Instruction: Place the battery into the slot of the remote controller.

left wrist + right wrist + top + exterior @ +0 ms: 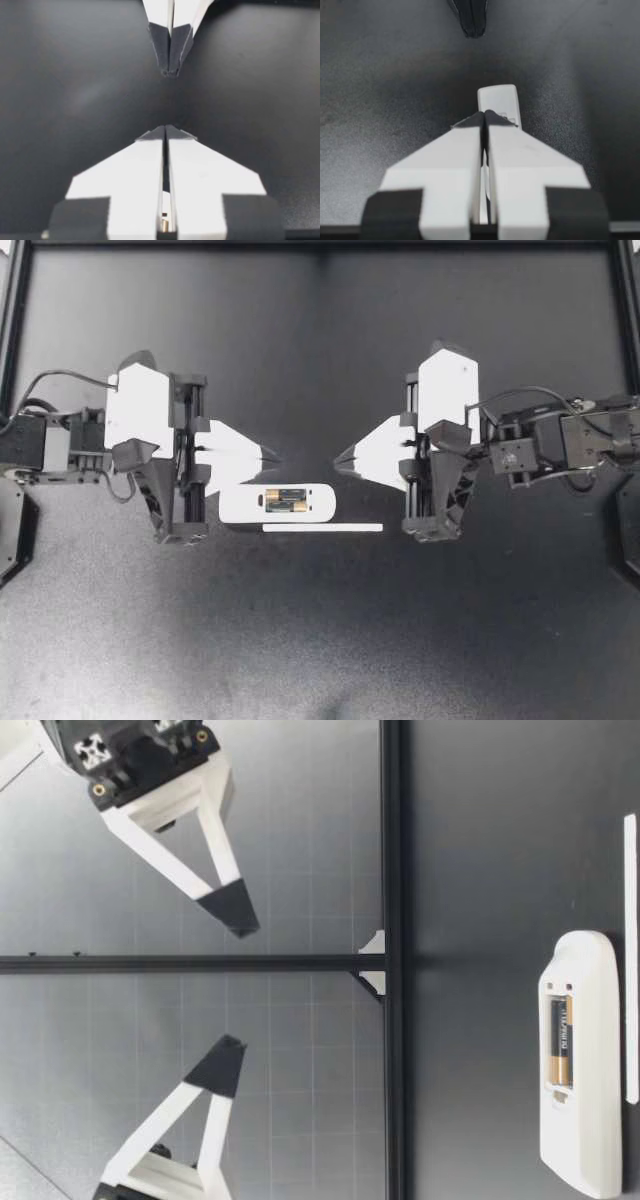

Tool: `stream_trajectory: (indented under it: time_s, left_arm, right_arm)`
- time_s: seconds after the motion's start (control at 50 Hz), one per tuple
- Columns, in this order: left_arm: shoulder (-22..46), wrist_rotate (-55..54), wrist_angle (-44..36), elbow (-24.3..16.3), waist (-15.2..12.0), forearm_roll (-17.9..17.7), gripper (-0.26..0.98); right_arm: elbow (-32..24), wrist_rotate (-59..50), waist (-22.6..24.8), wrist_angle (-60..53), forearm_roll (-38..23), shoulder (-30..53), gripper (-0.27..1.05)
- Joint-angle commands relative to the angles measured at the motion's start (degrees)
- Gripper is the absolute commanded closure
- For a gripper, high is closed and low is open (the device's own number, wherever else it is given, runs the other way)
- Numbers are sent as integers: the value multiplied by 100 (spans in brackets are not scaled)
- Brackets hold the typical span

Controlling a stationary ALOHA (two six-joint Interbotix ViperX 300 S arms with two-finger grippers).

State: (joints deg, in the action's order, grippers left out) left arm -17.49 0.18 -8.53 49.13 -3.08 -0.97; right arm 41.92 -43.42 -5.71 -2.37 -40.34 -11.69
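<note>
Hovering with left tool (272,456) and right tool (340,459) held apart, we are seeing the gold-and-black cylindrical battery (286,501) seated in the slot of the white plastic remote controller (240,504); a stray nudge risks dislodging it.

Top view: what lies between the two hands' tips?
In the top view, only bare table lies between my left hand and my right hand; the remote lies beside that gap.

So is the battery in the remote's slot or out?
In. The battery lies seated inside the remote, uncovered, as both the top and low views show.
</note>
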Motion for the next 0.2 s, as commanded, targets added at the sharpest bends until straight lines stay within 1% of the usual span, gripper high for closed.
stream_trajectory:
  time_s: [0.0, 0.18]
  left_arm:
    - [-97, 9, -62, -62, -18, 9, 88]
    - [-97, 0, -53, -88, -18, 9, 88]
  right_arm:
    - [-167, 9, 35, -26, 9, -35, 88]
    - [-193, 9, 26, -26, 0, 0, 88]
